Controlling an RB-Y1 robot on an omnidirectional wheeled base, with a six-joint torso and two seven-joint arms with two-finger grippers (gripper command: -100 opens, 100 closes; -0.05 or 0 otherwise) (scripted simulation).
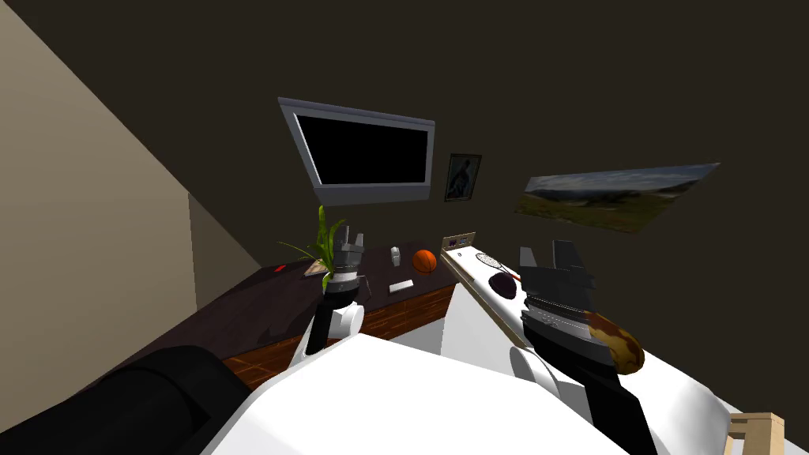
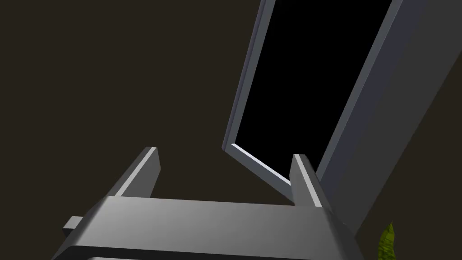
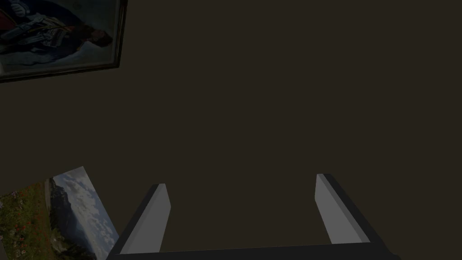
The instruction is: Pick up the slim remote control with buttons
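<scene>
Head view: remote (image 1: 400, 286), probably the pale slim bar, lies on dark counter (image 1: 261, 308) near front edge, long axis roughly along that edge. Left gripper (image 1: 348, 239) nearer, raised; remote below, to its right. Ball (image 1: 424, 261) just behind remote. Right gripper (image 1: 549, 257) farther off.
Left wrist view: fingers (image 2: 140, 174) wide, aimed up, away from counter.
Right wrist view: fingers (image 3: 153, 216) wide, empty.

- The remote (image 1: 400, 286) lies on the sideboard (image 1: 237, 312), nearer than the ball (image 1: 424, 261).
- The plant (image 1: 324, 245) stands left of the ball.
- The television (image 1: 363, 152) hangs above the sideboard.
- A bed (image 1: 472, 273) stands to the sideboard's right.
</scene>
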